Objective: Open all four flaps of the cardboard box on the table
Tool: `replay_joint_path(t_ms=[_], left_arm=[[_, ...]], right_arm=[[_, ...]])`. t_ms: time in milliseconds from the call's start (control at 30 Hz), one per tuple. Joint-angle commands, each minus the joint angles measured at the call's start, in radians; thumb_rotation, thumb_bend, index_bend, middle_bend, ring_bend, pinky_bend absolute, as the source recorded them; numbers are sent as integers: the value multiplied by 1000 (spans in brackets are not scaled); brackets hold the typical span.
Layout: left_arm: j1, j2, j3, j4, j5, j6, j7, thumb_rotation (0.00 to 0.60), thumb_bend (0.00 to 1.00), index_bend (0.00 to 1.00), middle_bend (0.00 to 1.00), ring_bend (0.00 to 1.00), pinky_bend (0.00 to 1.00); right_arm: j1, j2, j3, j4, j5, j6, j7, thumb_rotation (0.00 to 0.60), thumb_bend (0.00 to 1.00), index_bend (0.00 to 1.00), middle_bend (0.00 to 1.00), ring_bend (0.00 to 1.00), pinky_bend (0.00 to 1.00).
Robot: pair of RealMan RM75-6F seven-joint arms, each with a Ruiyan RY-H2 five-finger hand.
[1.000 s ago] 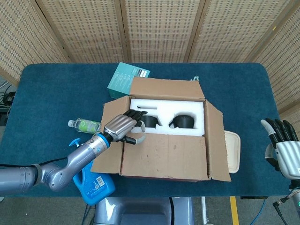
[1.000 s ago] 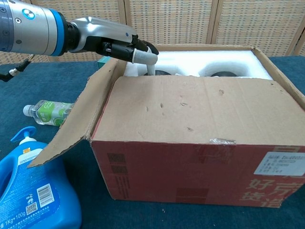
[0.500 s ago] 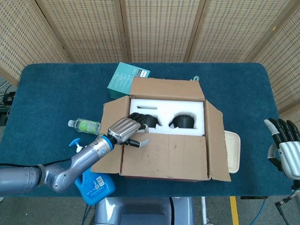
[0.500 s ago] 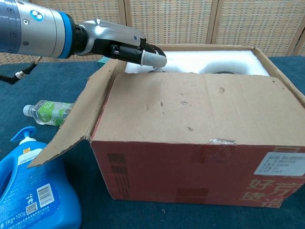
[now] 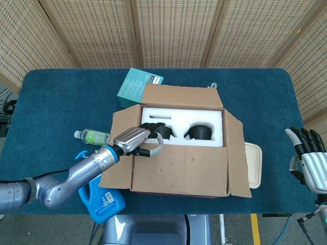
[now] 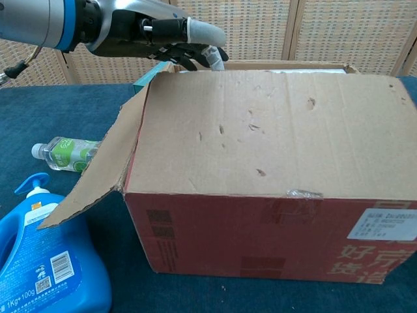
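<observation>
Head view: the cardboard box stood near the desk's front edge, about midway along it. Its rear, left and right flaps lay open; the near flap covered the front part over white foam. The left hand held the near flap's rear edge near its left corner, fingers hooked beneath it. The right hand hung off the desk's right edge, fingers spread, holding nothing. Chest view: the near flap stood raised, the left hand at its top left corner. A blue detergent bottle and a green-labelled bottle lay left of the box.
</observation>
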State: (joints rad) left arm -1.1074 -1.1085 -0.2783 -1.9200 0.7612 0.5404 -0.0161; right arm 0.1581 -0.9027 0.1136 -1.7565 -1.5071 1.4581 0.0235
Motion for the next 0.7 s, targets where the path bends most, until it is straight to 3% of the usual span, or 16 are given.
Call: replay_joint_path(t_ms=[33,267,700], left_arm=[[43,50,-66,-27,44,-127,-132,109,411,379,0,0,0],[134,85,-206,-26,137,-320,-314,103,406,379,0,0,0],[327,72,-452,-35,233,-507,-451,100,402,379,0,0,0]], right_arm=[[1,-1,0,-2,0,-1,-3,600,873,8,82,0,0],[0,2,2,-15,0,2,-19,600,871,8,82,0,0],[3,10,6,-37,3,-2,-44,600,871,9,82,0,0]])
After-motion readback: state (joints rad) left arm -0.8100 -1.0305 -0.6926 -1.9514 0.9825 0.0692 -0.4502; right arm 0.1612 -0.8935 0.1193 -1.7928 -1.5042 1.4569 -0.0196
